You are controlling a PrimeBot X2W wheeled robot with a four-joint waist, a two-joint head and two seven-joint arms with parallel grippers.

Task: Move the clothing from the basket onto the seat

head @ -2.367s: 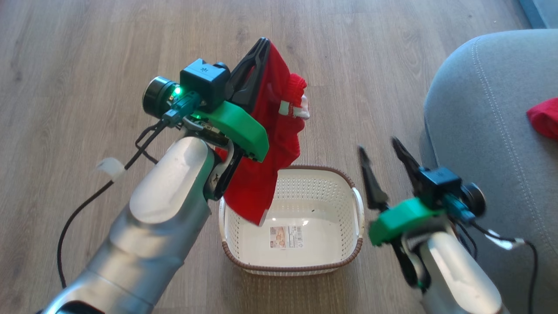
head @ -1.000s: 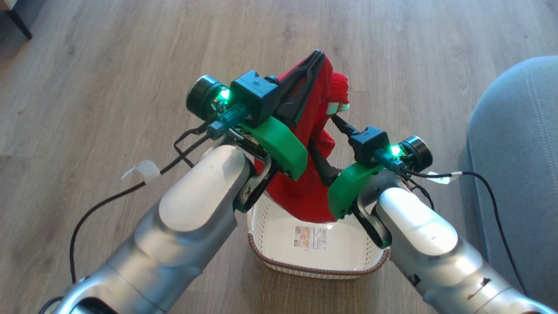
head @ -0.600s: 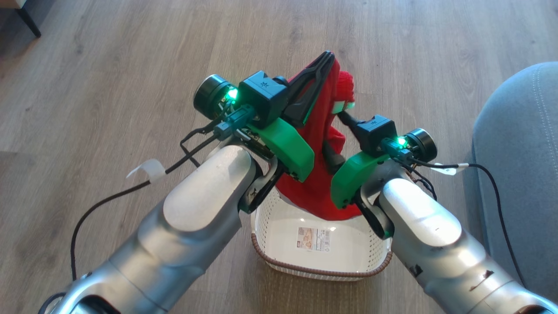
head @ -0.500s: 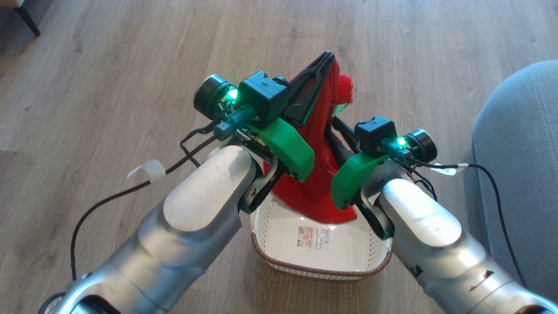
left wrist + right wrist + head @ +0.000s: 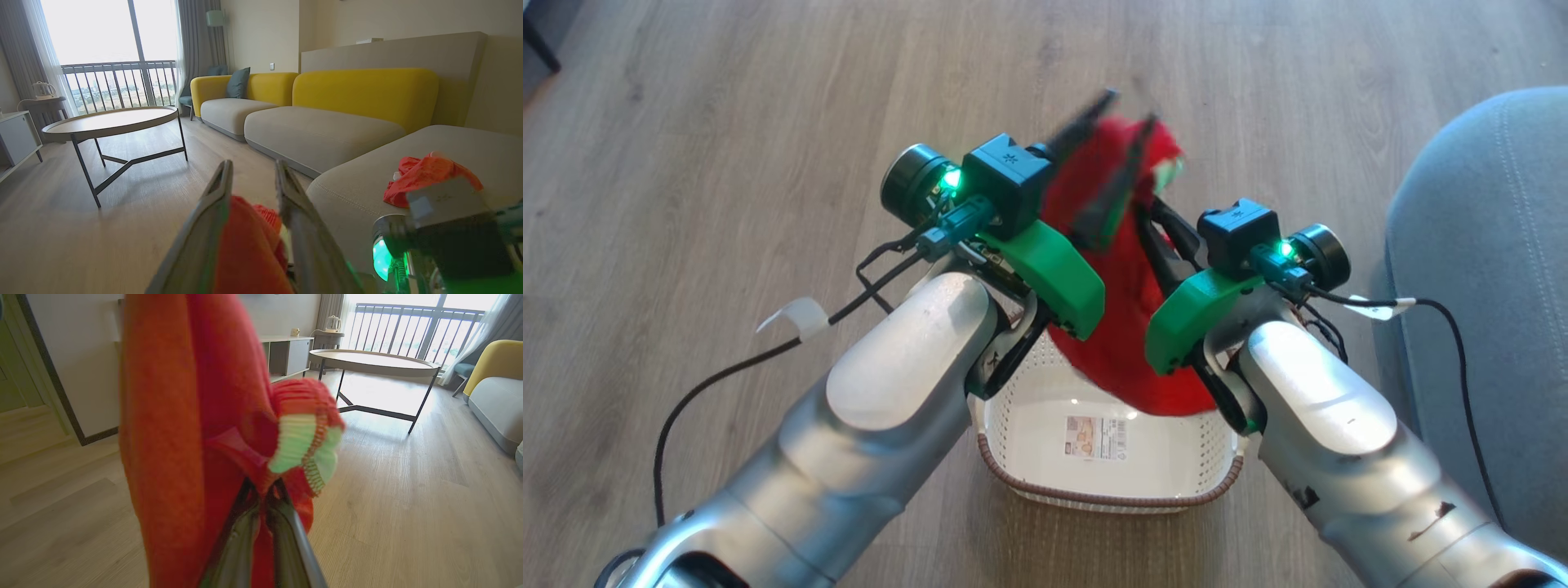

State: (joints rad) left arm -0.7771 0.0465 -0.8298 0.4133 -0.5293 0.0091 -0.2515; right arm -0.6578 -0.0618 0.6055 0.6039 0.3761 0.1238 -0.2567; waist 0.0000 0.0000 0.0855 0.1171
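Left pincer (image 5: 1131, 108) spread astride the clothing (image 5: 1125, 359); right pincer (image 5: 261, 493) pinching it above the basket (image 5: 1094, 499).

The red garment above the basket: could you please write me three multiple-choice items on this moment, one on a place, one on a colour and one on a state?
1. Where is the red garment?
A. Flat on a round table
B. Hanging over the basket
C. Spread on the floor

2. What colour is the basket's rim?
A. Brown
B. Blue
C. Yellow

3. How is the right gripper?
A. Open, away from any fabric
B. Shut on the red garment
C. Shut on the basket's handle

Answers:
1 B: the head view shows it hanging above the basket's open top.
2 A: a brown woven-look band runs round the white basket.
3 B: the right wrist view shows its two fingers pressed together with red fabric pinched at their tips.
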